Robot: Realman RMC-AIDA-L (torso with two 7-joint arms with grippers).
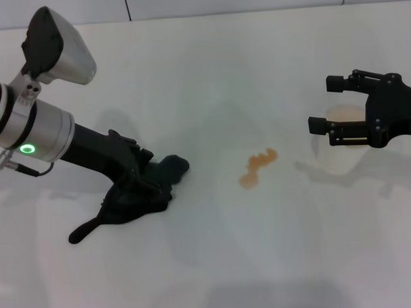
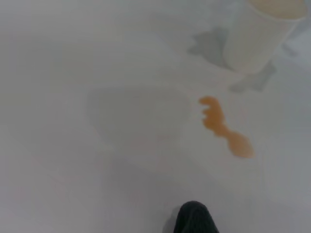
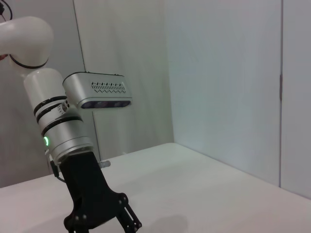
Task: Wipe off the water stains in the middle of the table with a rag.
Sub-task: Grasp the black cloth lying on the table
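Left of the water stains (image 1: pixel 258 168), the left gripper (image 1: pixel 142 180) is low over the table (image 1: pixel 203 73), its black fingers at the rag (image 1: pixel 136 197). The cloth lies bunched in a dark heap under and around the fingertips, with one lobe poking out toward the stains and a thin tail trailing off on the far side, away from them. The fingers are wide open over the cloth, not gripping it.

Between the rag and the stains there is a stretch of bare white surface; the two are near each other but clearly not touching. The stains form a small orange-brown puddle with a wavy edge, much smaller than the rag. From the left wrist view the same puddle (image 2: pixel 225 127) shows up beyond a dark fold of the rag (image 2: pixel 195 218), again with clear table (image 2: pixel 73 145) between them.

On the other side of the stains, well apart from the rag, the right gripper (image 1: pixel 320 104) hangs with its two black fingers spread wide, holding nothing. A white paper cup (image 1: pixel 345 139) stands just beyond the puddle on that side, partly behind the gripper; the left wrist view shows the cup (image 2: pixel 260 34) close to the puddle but not touching it. The right wrist view looks across at the left arm (image 3: pixel 63 141), with the left gripper's fingers running out of the picture.
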